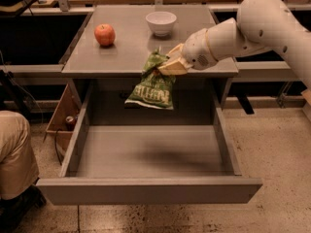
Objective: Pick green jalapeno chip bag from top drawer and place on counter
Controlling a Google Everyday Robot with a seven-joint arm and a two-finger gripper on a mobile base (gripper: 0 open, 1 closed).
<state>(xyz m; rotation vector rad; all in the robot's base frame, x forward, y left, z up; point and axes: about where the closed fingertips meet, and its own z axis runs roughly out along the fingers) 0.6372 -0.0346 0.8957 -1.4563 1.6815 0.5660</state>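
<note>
The green jalapeno chip bag (153, 85) hangs in the air, held by its top corner, over the back of the open top drawer (150, 152) and in front of the counter's front edge. My gripper (167, 66) reaches in from the right on a white arm and is shut on the bag's top. The bag's upper end stands above the counter (141, 45); its lower end dangles below the counter edge. The drawer is pulled fully out and its flat bottom is bare.
A red apple (104, 34) sits at the counter's left rear and a white bowl (161, 22) at its middle rear. A person's tan-clad leg (14, 154) stands left of the drawer. A cardboard box (63, 113) sits beside the cabinet's left.
</note>
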